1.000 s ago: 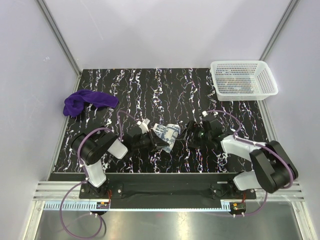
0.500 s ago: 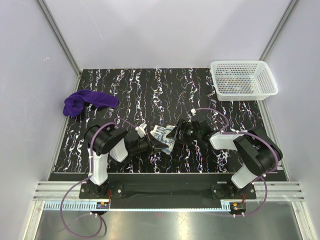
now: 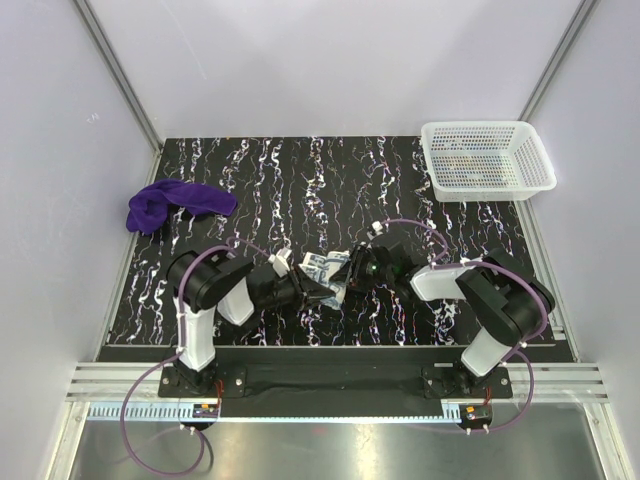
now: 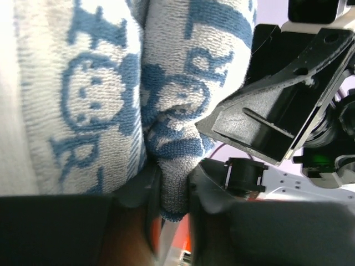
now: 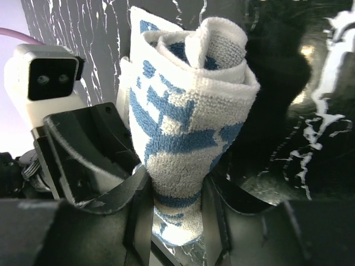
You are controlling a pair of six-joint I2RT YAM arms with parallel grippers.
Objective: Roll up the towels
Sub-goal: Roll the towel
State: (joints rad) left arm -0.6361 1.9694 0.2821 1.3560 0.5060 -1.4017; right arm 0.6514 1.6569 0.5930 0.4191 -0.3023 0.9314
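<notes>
The white towel with blue print (image 3: 326, 270) is bunched into a roll at the mat's near middle, held between both grippers. My left gripper (image 3: 312, 291) comes from the left; in the left wrist view (image 4: 173, 191) its jaws pinch a fold of this towel (image 4: 105, 94). My right gripper (image 3: 352, 272) comes from the right; in the right wrist view (image 5: 175, 221) its jaws squeeze the lower end of the rolled towel (image 5: 191, 105), whose spiral end faces up. The plain purple towel (image 3: 176, 204) lies crumpled at the mat's far left, away from both grippers.
A white mesh basket (image 3: 487, 160) stands at the far right corner. The black marbled mat (image 3: 300, 180) covers the table between pale side walls. The two gripper heads are close together, with the other arm's fingers (image 5: 89, 160) right beside the towel.
My right arm has reached left to the patterned towel and closed its jaws on it. The left gripper has stayed almost in place, still gripping the towel.
</notes>
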